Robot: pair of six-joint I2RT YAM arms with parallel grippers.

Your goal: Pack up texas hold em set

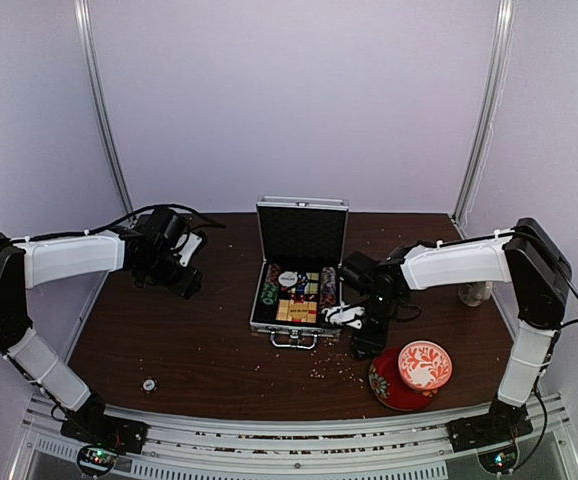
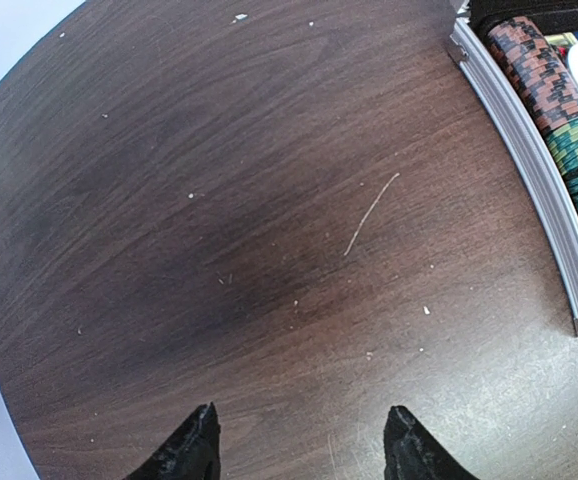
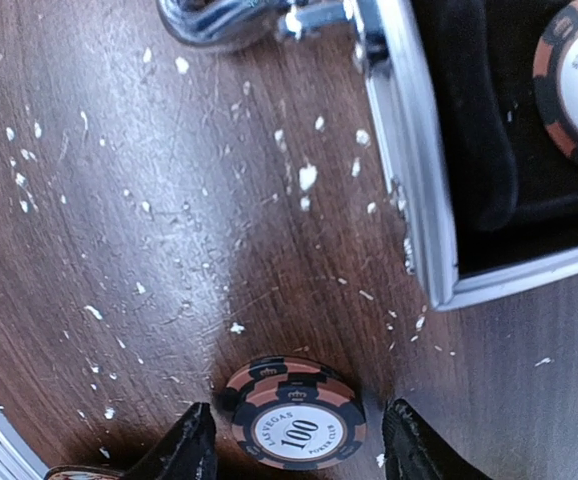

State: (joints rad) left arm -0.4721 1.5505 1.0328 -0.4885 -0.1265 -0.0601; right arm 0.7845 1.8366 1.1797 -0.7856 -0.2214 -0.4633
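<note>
My right gripper [image 3: 299,410] is apart, straddling a small stack of poker chips on the table [image 3: 119,250] just beside the open case [image 3: 414,200]. My left gripper [image 2: 301,412] is apart above the table.

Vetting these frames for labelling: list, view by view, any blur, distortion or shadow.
Top view: soft and grainy, so what lies in the case is hard to make out. Left wrist: wide lens bows its rim into a curve; dark patch on the table. Right wrist: sharp, the top chip reads 100, shadow at its left.
</note>
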